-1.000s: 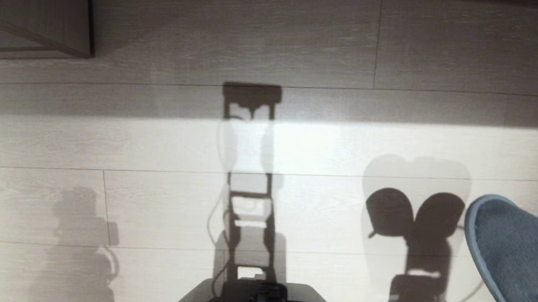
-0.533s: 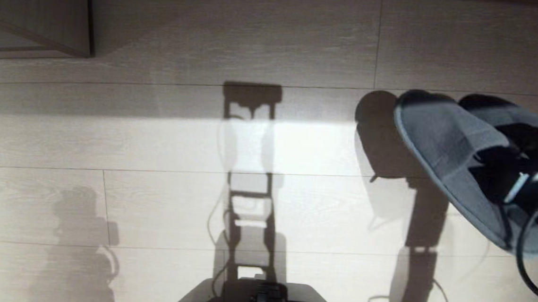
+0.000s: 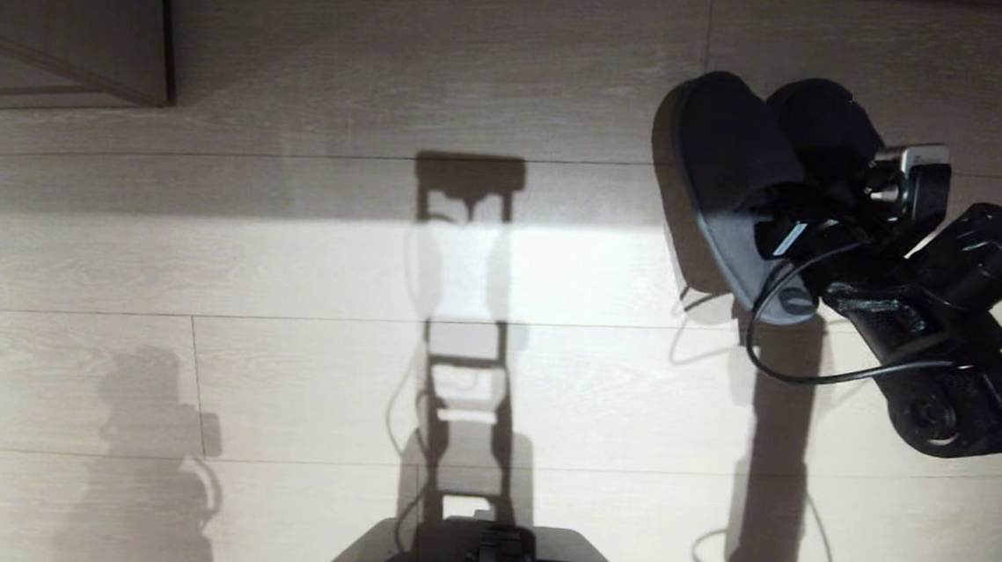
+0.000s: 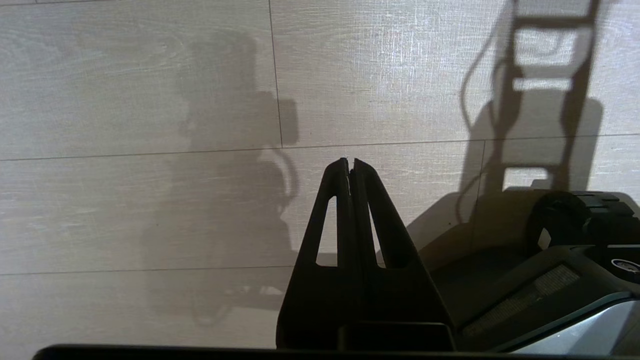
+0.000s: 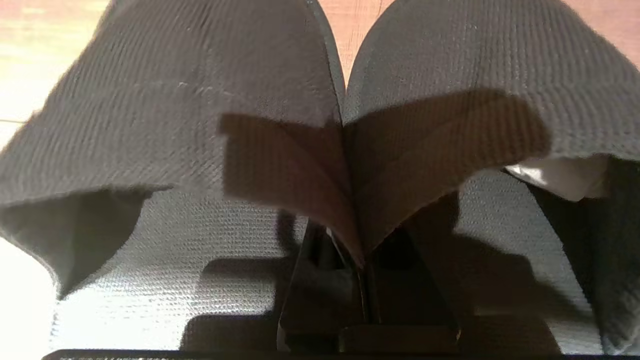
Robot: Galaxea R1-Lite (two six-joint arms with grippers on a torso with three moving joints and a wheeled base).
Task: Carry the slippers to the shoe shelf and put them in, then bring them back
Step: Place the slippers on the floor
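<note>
Two slippers point(image 3: 728, 182), dark grey with ribbed fabric straps and thin flat soles, hang pinched side by side in the right gripper point(image 5: 357, 250), clamped on their inner edges above the pale wood-grain floor point(image 3: 291, 257). The right arm reaches forward, wrist angled. The left gripper point(image 4: 350, 167) hangs pressed together, empty.

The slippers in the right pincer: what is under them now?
Under the slippers, held off the ground by the right pincer, lies pale wooden floor with their shadow. The floor directly beneath the soles is hidden by the slippers.
</note>
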